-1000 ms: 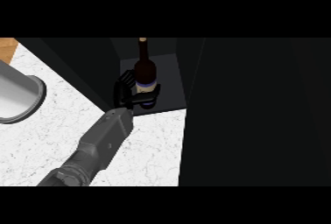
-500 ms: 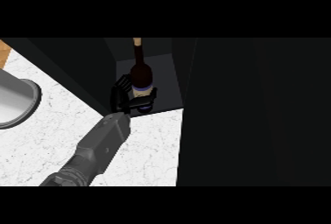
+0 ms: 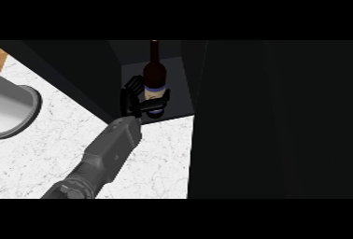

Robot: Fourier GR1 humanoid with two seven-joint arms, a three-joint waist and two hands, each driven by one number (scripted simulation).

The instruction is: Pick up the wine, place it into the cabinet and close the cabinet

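Note:
The wine bottle (image 3: 156, 74) is dark with a pale label and a long neck. It stands about upright inside a narrow open compartment of the black cabinet (image 3: 180, 108), in the upper middle of the head view. My left hand (image 3: 132, 100) has come in from the lower left and sits on the bottle's left side. It is shut on the bottle's lower body, with the thumb lying across the label. The bottle's base shows just below the fingers. My right hand does not show.
A tall black cabinet face (image 3: 276, 116) fills the right half of the view. The white marbled counter (image 3: 41, 154) runs under my forearm. A grey metal pot (image 3: 14, 112) sits at the left edge, and a dark cabinet wall (image 3: 76, 74) slants along the compartment's left.
The bottle and my hand have stayed in about the same place in the compartment. The pot and counter have slid leftward in the view. The grip has not changed.

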